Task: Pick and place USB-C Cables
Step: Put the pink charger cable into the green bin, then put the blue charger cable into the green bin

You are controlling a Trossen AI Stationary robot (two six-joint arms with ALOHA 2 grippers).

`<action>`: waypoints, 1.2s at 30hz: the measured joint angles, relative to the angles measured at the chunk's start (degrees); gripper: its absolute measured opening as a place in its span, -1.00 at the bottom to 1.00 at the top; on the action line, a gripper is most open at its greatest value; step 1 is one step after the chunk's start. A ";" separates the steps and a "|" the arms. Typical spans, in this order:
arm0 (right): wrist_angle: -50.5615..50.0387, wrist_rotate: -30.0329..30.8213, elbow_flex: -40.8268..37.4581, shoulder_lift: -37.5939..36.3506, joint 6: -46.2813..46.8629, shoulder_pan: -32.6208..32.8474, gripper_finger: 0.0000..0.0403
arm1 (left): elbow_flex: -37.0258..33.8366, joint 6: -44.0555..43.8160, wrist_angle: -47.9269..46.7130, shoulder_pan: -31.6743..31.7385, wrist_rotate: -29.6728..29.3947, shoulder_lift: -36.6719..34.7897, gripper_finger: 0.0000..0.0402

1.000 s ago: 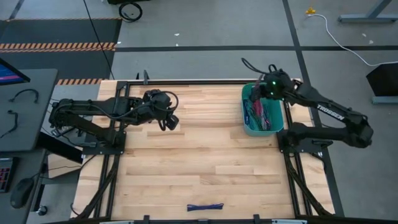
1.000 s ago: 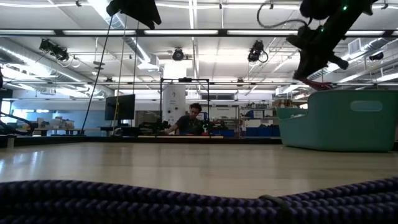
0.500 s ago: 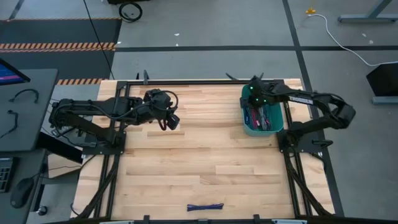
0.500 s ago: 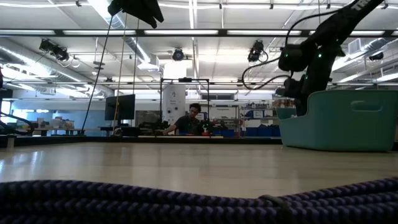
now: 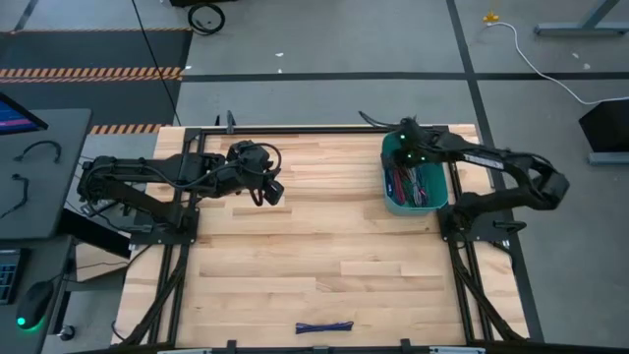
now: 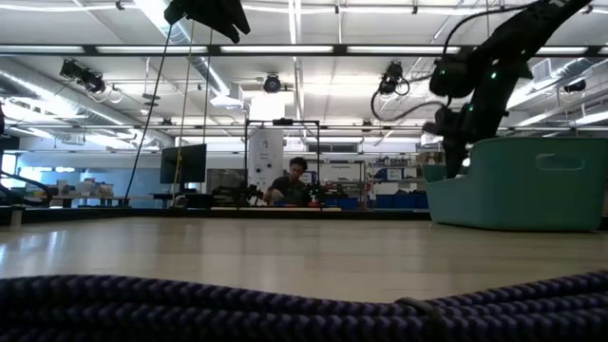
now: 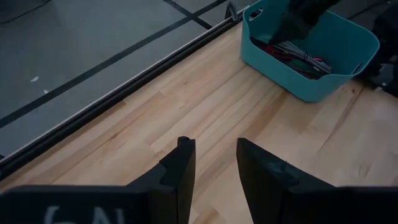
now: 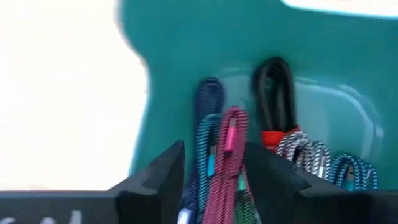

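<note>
While the left gripper (image 5: 269,191) hung idle over the left half of the wooden surface (image 5: 314,265), its jaws spread with nothing between them, the work lay at the far right. A single blue cable (image 5: 324,327) lay alone near the front edge of the surface, its long axis running left to right, well apart from both arms. Further right stood the teal bin (image 5: 391,205), holding the rest of the USB-C Cables (image 5: 413,183), which lay bundled side by side with their long axes running front to back along the bin. The right gripper (image 8: 213,163) sat over the bin's far end, jaws spread and pinching nothing, with a magenta cable (image 8: 229,144) lying just ahead in the gap between them and a blue one beside it. Its length ran roughly in line with the gripper's approach, so the jaws would likely close across its width. The right arm was far nearer to these cables than the left, and the pick probably fell to it.
</note>
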 joint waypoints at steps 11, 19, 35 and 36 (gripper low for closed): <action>-0.26 -5.61 0.00 -19.03 -0.20 14.84 -0.12 | 0.00 -5.95 -0.44 -0.05 0.08 0.11 -0.39; 10.89 -7.41 0.00 -22.10 5.28 35.17 -0.16 | 0.00 -10.36 -2.62 -2.03 2.36 0.14 -0.39; 27.80 -0.61 17.13 8.79 6.38 71.21 -0.31 | -8.15 4.59 -8.37 -13.50 5.21 -1.34 -0.39; 25.84 -0.61 19.53 10.83 6.40 71.89 -0.33 | -10.28 6.17 -4.60 -14.59 7.39 -1.89 -0.39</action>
